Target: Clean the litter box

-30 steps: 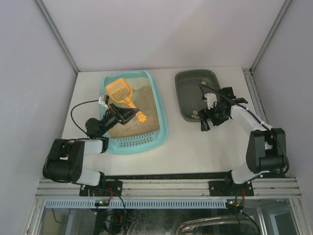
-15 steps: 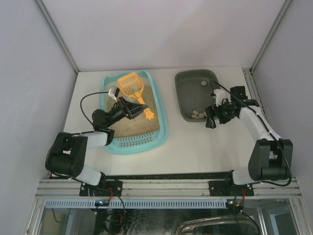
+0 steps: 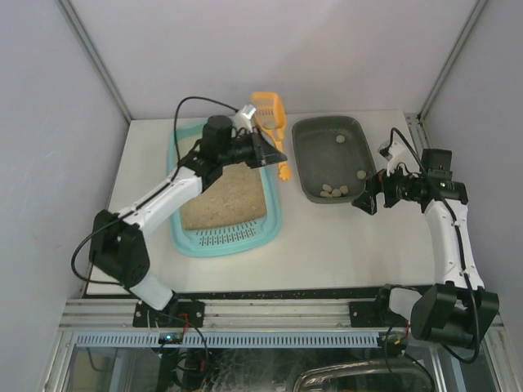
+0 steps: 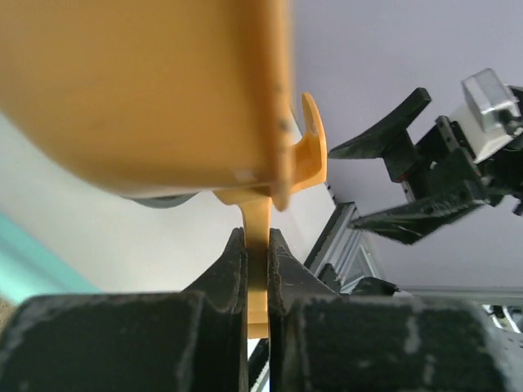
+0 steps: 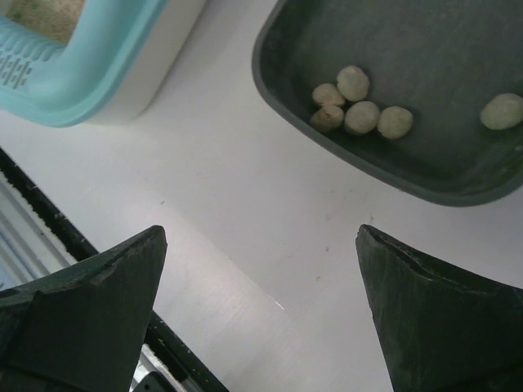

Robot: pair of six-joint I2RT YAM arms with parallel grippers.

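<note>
I see the light-teal plastic litter box (image 3: 229, 238) on the left of the table (image 3: 327, 245), long axis near to far, slotted grate end toward me, sandy litter inside. Above its far right corner my left gripper (image 3: 260, 151) pinches an orange scoop (image 3: 270, 114) by its flat handle. My right gripper (image 3: 368, 192) gapes wide beside the smooth dark grey tray (image 3: 304, 175) holding pale rounded lumps (image 3: 333, 191).

A dark grey rectangular plastic tray (image 3: 298, 155) (image 5: 425, 41) sits on the white table (image 3: 327, 245) toward its far right corner; a cluster of pale rounded lumps (image 3: 331, 191) (image 5: 355, 106) lies by the tray's near wall; two more lie apart, one by the right wall, one toward the far end; an orange plastic scoop (image 3: 270, 110) (image 4: 147, 82) is raised off the table just left of the tray, bowl toward the far edge.
</note>
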